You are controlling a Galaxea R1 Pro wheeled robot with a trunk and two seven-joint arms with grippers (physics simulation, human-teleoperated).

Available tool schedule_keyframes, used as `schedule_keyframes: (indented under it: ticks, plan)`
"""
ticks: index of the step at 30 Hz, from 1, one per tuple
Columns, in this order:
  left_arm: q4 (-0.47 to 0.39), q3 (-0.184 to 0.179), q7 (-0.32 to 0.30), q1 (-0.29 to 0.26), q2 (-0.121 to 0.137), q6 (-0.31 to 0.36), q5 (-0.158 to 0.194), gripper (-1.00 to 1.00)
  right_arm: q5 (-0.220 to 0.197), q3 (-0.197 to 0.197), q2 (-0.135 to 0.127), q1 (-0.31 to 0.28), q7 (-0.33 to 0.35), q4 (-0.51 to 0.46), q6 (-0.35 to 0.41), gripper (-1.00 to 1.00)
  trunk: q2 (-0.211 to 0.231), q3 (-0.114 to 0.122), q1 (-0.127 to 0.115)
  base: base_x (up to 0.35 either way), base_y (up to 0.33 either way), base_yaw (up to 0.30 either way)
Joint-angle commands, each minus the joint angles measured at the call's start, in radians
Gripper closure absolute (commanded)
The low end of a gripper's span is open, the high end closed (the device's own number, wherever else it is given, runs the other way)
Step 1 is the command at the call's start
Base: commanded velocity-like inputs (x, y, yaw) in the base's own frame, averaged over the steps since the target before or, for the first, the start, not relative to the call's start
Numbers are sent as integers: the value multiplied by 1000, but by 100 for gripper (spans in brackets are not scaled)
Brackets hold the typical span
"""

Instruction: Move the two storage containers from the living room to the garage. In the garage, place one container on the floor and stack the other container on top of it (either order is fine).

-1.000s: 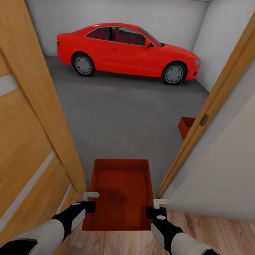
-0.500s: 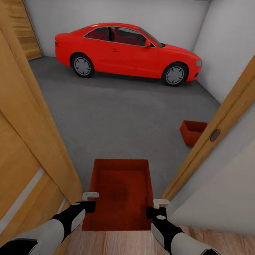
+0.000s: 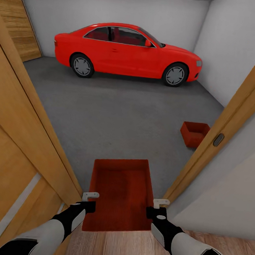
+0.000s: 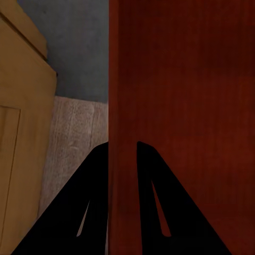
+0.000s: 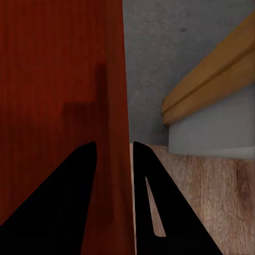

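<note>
A robot stands in a doorway facing the garage, carrying an orange-red storage container (image 3: 120,194) level between both arms. The left gripper (image 3: 89,202) and right gripper (image 3: 155,207) each have their jaws closed over a side wall, one finger inside, one outside, probably for balance. The second container (image 3: 194,133) rests on the grey floor (image 3: 117,115) ahead, near the right door frame (image 3: 223,123). Wrist views show the pinched walls; the head view shows a red car (image 3: 125,52).
</note>
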Motion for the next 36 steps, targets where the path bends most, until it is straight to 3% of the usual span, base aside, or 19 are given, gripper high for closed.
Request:
schedule_keyframes:
  ticks: [1, 24, 36]
  plan:
    - [-2, -60, 4, 1, 0, 6, 20, 100, -11, -32, -10, -1, -3, 0, -3, 100, -1, -1, 0, 0, 0, 0]
    - [-2, -64, 3, 1, 0, 6, 20, 100, -10, -32, -10, -1, -3, 0, -9, 100, -1, -1, 0, 0, 0, -34]
    - [-2, -64, 3, 1, -1, 8, 20, 100, -11, -32, -10, -1, -3, 0, -9, 100, -1, -1, 0, 0, 116, 0]
